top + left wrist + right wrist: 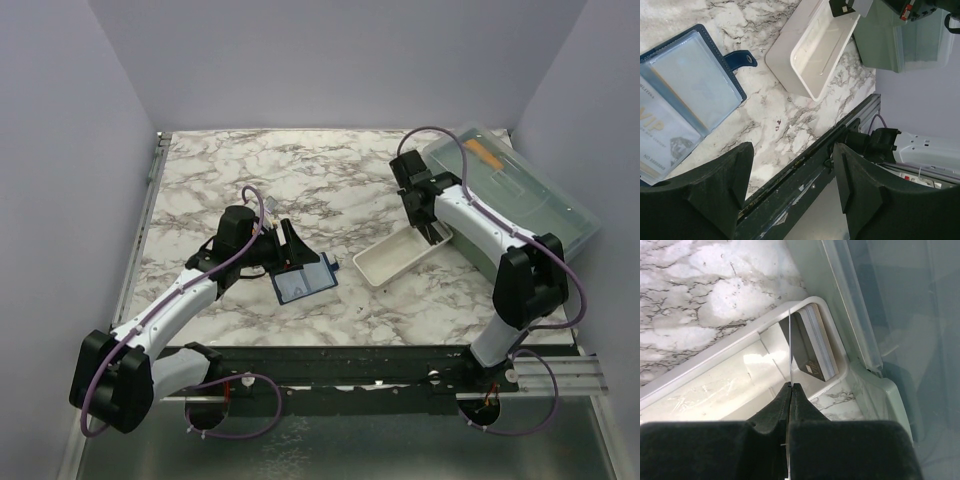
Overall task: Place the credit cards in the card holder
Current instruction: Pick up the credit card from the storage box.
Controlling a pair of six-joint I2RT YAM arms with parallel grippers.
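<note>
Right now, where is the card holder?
In the top view the card holder lies open on the table, left of centre, by the left gripper, with the tray to its right.

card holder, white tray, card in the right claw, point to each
card holder (pixel 690 90): left wrist view, clear inner pocket
white tray (pixel 780 52): left wrist view, outer side wall
held card (pixel 790 345): right wrist view, thin edge
</note>
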